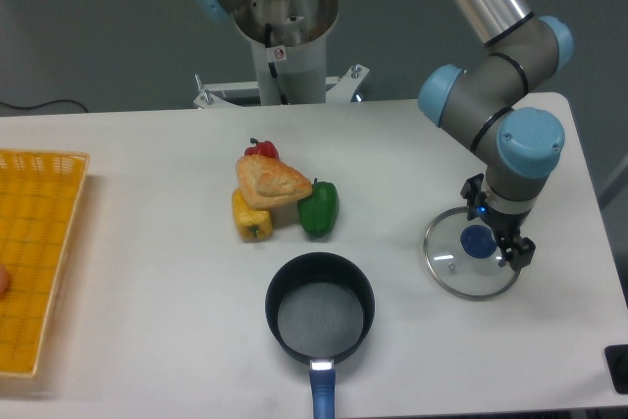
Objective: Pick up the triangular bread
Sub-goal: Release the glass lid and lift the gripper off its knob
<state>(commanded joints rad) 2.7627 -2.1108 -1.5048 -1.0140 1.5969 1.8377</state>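
Resting atop peppers (285,211), the bread (271,182) looks light, crushable; pinch gently across its sides. Gripper (498,246) over lid (471,264), state unclear.

Bread (271,181): golden-brown, tan crust. Peppers: yellow (251,219), green (319,208), red (260,150). Pot (320,307): black outside, grey inside, blue handle. Lid (471,253): clear glass, silver rim, blue knob. Basket (37,252): yellow-orange. Table (147,321): white. Arm (500,76): grey with light-blue caps.
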